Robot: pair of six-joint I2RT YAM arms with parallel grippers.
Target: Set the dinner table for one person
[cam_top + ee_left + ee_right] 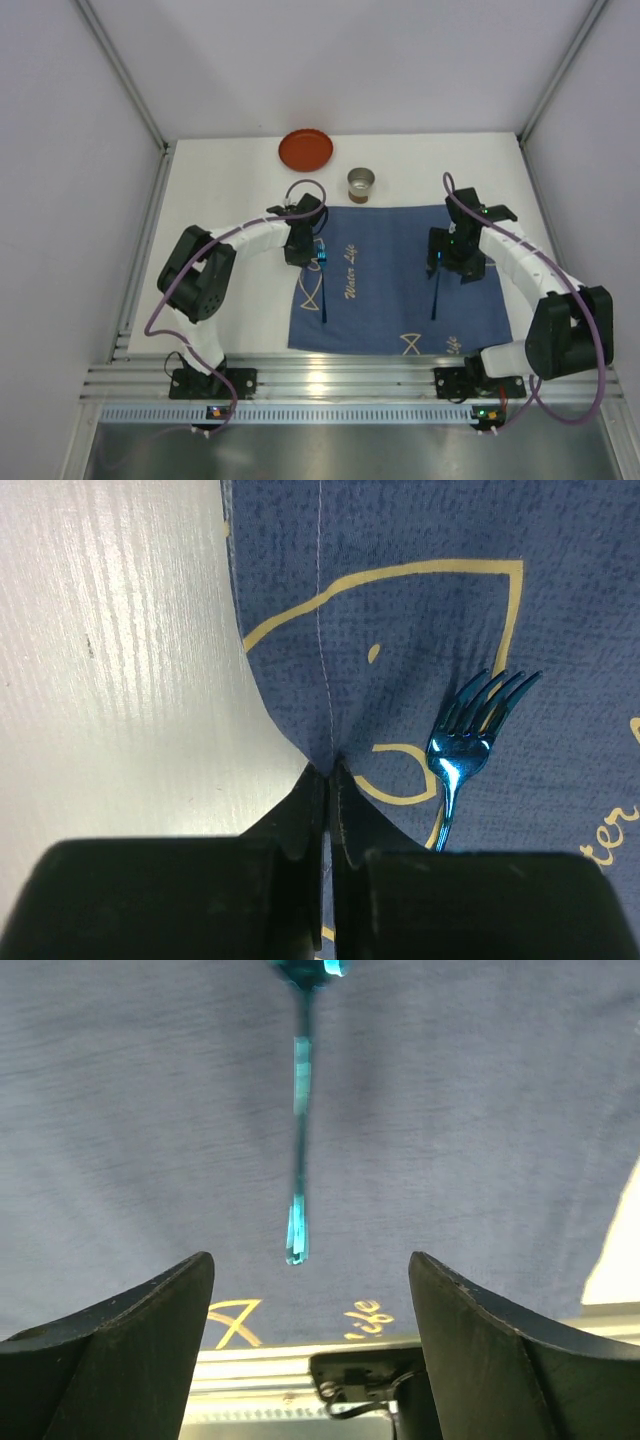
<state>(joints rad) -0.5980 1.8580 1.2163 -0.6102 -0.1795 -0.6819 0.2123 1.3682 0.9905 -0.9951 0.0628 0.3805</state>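
Observation:
The white dinner table (230,200) carries a dark blue placemat (390,290) at its middle. A shiny blue fork (322,285) lies along the mat's left side, tines to the back (465,745). My left gripper (300,250) sits at the mat's left edge, its jaws shut (330,770) on a pinched-up peak of the placemat (400,610). A second blue utensil (436,295) lies on the mat's right side. My right gripper (440,262) hovers open (310,1256) over this utensil's handle (300,1070), and the head is cut off at the top of the view.
An orange plate (306,150) lies at the table's back edge, with a metal cup (361,184) just behind the mat. Aluminium rails (340,380) run along the near edge by the arm bases. Bare white tabletop (110,660) lies left of the mat.

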